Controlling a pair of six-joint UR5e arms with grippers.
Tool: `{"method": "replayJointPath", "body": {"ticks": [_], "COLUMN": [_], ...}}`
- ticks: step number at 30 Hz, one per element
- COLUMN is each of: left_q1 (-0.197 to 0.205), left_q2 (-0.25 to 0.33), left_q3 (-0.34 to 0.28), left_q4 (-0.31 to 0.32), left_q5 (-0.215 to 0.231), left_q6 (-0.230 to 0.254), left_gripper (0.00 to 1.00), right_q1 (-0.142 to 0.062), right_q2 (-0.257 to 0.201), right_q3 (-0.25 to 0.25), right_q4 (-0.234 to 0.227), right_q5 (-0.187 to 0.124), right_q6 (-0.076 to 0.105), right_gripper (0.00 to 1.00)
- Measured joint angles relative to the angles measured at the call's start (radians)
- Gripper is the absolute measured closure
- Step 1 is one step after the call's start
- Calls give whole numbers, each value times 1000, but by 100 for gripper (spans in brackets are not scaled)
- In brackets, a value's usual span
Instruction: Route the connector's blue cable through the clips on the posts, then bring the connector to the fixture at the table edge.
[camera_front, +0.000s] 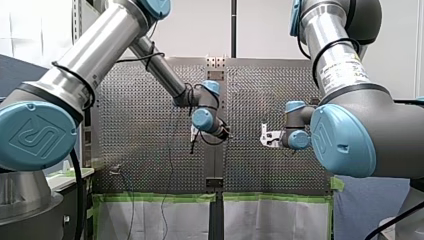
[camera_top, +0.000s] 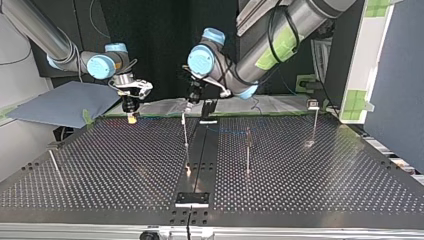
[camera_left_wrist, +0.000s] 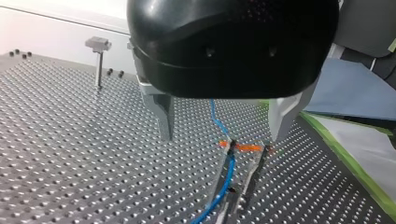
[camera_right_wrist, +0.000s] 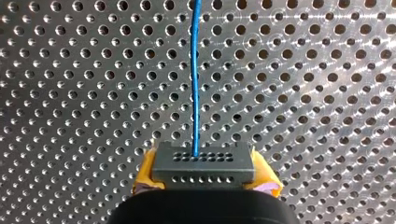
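The connector (camera_right_wrist: 204, 167) sits clamped between the yellow pads (camera_right_wrist: 145, 173) of the robot's right pincer (camera_right_wrist: 205, 176), its blue cable (camera_right_wrist: 194, 84) running ahead over the perforated worktop (camera_right_wrist: 327, 93). The left pincer (camera_left_wrist: 222, 137) stands wide, straddling the cable above a clip (camera_left_wrist: 238, 147). In the top view both hang near the worktop's far edge.

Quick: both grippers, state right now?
Left gripper: open, holding nothing.
Right gripper: closed on the connector.
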Motion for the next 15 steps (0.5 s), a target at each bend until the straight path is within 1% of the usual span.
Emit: {"method": "replayJointPath", "body": {"ticks": [5, 15], "left_q1": [-1, 15], "left_q2": [41, 127], "left_q3": [-41, -127], "left_q4": [30, 114], "left_q5": [-8, -10], "left_q6": [-24, -64], "left_gripper": [0, 0], "right_q1": [-2, -4], "right_q2": [0, 0], "right_q3": [0, 0], "right_q4": [6, 13], "right_q5": [3, 7], "right_q6": [0, 0], "right_gripper": [100, 100]}}
